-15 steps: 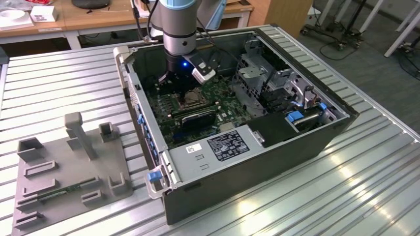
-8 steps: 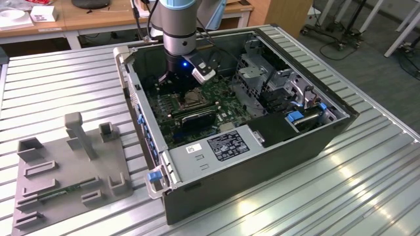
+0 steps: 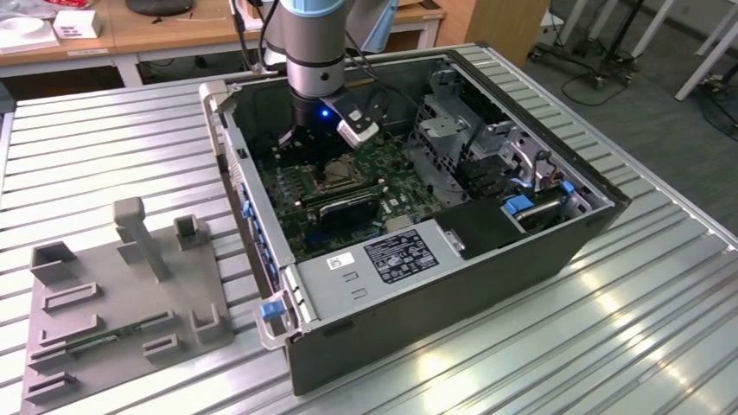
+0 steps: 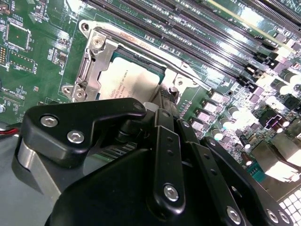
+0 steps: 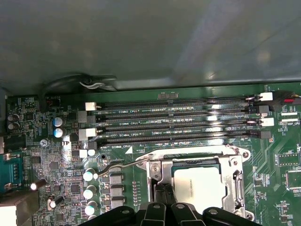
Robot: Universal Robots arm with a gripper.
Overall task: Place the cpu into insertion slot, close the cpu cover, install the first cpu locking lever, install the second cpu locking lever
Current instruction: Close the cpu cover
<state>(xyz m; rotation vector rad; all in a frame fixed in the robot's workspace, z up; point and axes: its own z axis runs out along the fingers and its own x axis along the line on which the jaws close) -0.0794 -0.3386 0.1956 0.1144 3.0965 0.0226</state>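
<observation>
— Currently the cpu (image 5: 202,186) is seen seated in the socket (image 5: 244,154) on the green board (image 5: 47,160), just beside the memory slots (image 5: 178,125). The cpu cover (image 5: 236,181) appears folded down around it, with the metal top showing through the open centre.
— Gripper (image 5: 163,192)?
— Low inside the computer case (image 3: 485,285), at the socket's edge. The fingers are drawn together, no gap is seen, and nothing is held between them. The tips are parked beside the cover's corner, near the wire lever (image 5: 123,164). Contact cannot be confirmed.
— Handling notes?
— The chip is judged light, stiff and flat, and its smooth lid is likely slippery. It is best taken by two opposite edges, with the fragile underside contacts left untouched. The cover is thin sheet metal, stiff but hinged: it is better pushed at the free edge than pried. The lever is judged springy, and its bent end is the place to be gripped. Whether it is latched cannot be told.
</observation>
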